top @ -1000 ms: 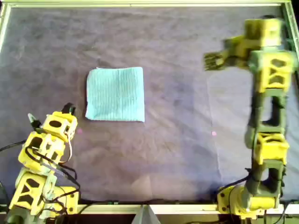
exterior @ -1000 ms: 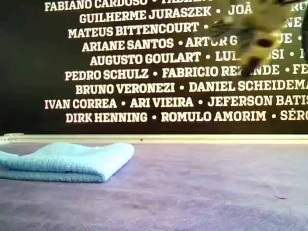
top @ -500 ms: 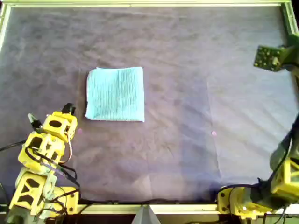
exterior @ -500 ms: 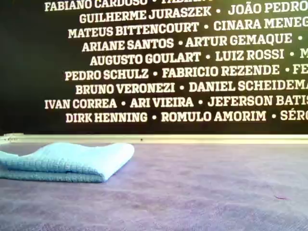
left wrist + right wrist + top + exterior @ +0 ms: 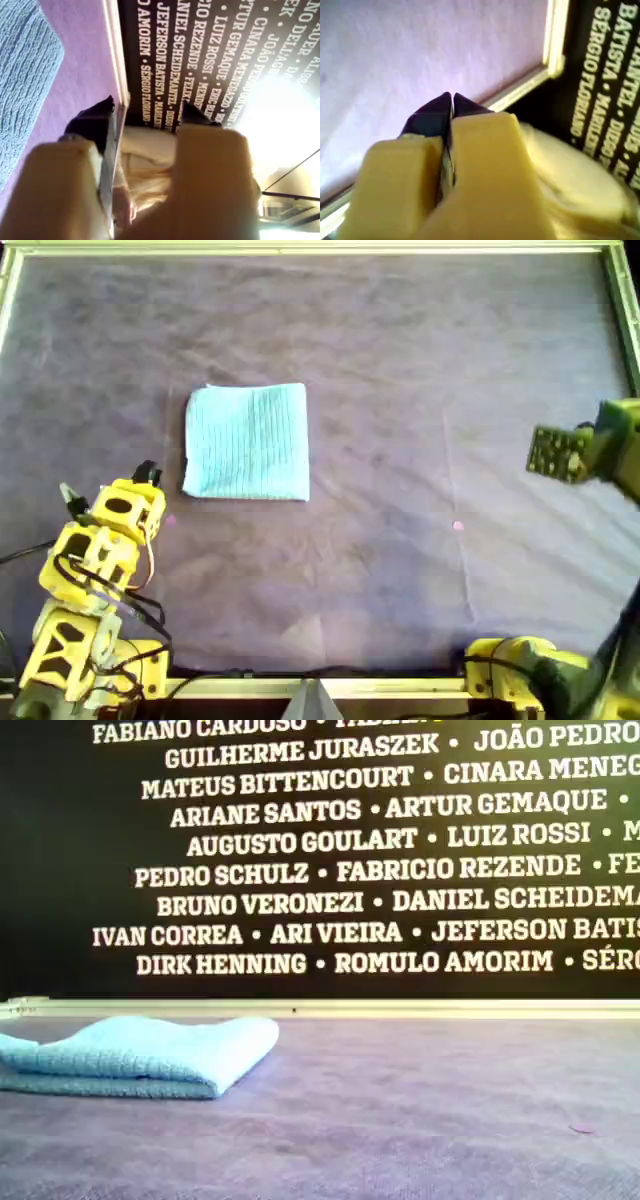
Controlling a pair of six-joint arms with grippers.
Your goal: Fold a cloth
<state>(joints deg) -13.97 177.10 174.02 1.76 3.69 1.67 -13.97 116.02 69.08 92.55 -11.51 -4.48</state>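
Left gripper (image 5: pixel 145 112): we see its two dark fingertips standing apart with nothing between them. In the overhead view it (image 5: pixel 105 485) sits at the lower left, just off the cloth's near-left corner and not touching it.

Right gripper (image 5: pixel 451 100): its dark tips are pressed together, holding nothing, over bare table cover close to the pale frame rail (image 5: pixel 552 37). In the overhead view the arm's end (image 5: pixel 560 453) is at the right edge, well apart from the cloth; it is blurred there.

Cloth (image 5: pixel 247 441): light sky-blue, folded into a nearly square packet, lying flat left of centre in the overhead view. Its edges run roughly parallel to the table's edges; the faint ribs run from the far side toward the near side, and we cannot name a clear long axis. In the exterior view the cloth (image 5: pixel 140 1055) lies at that view's left as stacked layers, with a rounded fold facing the view's right.

Table cover (image 5: pixel 400 360): dark purple-grey, wrinkled.

Wall (image 5: pixel 330 850): black, with white printed names.
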